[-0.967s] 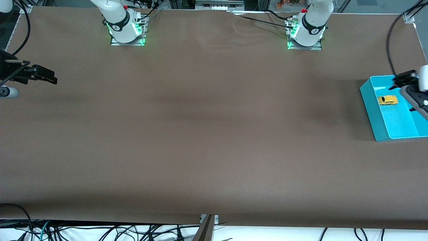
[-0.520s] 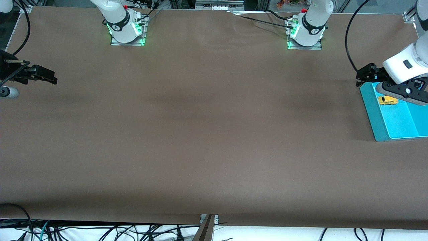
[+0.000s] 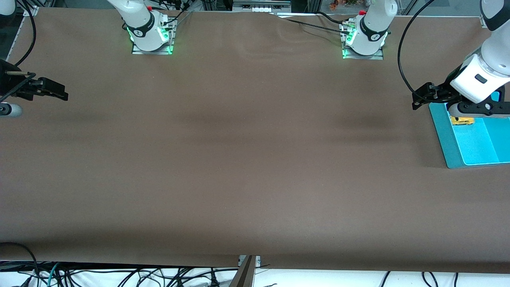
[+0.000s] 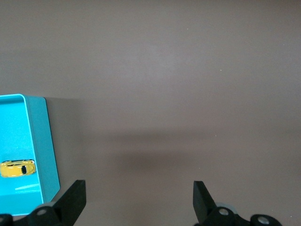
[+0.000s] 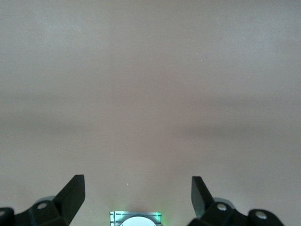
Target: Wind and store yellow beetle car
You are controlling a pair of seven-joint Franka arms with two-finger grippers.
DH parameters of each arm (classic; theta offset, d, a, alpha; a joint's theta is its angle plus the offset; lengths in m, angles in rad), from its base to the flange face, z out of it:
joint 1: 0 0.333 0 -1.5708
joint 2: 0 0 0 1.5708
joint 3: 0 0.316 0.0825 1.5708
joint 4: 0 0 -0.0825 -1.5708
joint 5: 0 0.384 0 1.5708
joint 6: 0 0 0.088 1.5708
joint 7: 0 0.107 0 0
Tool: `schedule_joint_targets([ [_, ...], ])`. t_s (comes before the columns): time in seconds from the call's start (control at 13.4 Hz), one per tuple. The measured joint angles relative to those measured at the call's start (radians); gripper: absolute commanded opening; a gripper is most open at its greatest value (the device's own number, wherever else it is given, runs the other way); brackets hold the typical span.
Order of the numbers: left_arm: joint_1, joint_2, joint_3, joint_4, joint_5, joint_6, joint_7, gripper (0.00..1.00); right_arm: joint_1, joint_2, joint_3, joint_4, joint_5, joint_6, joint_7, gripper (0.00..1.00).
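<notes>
The yellow beetle car (image 3: 462, 120) lies on its wheels inside a teal bin (image 3: 443, 133) at the left arm's end of the table. It also shows in the left wrist view (image 4: 19, 168), inside the bin (image 4: 47, 141). My left gripper (image 3: 423, 96) is open and empty in the air, over the bare table just beside the bin's wall; its jaws stand wide apart in the left wrist view (image 4: 138, 200). My right gripper (image 3: 55, 92) is open and empty and waits at the right arm's end of the table, with only table under it (image 5: 138, 195).
The brown table top (image 3: 247, 159) holds nothing but the bin. The two arm bases (image 3: 152, 38) (image 3: 363, 42) stand along the edge farthest from the front camera. A black cable (image 3: 402, 52) hangs from the left arm.
My left gripper has moved off the bin toward the table's middle and now hangs beside the bin wall. The car stays in the bin. The right arm has not moved.
</notes>
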Motion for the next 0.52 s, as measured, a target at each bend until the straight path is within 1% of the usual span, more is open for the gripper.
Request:
schedule_joint_targets([
  [0.22,-0.006,0.000,0.023,0.000,-0.020,-0.006,-0.001,1.00,0.000,0.000,0.000,0.000,0.000,0.001,0.000,1.00],
  [0.45,-0.069,0.000,0.086,-0.003,-0.020,-0.010,-0.002,1.00,0.000,0.003,0.000,0.000,0.000,0.007,0.000,1.00],
  [0.52,-0.078,0.000,0.096,-0.004,-0.020,-0.010,-0.002,1.00,0.000,0.004,0.000,0.000,0.000,0.008,0.000,1.00],
])
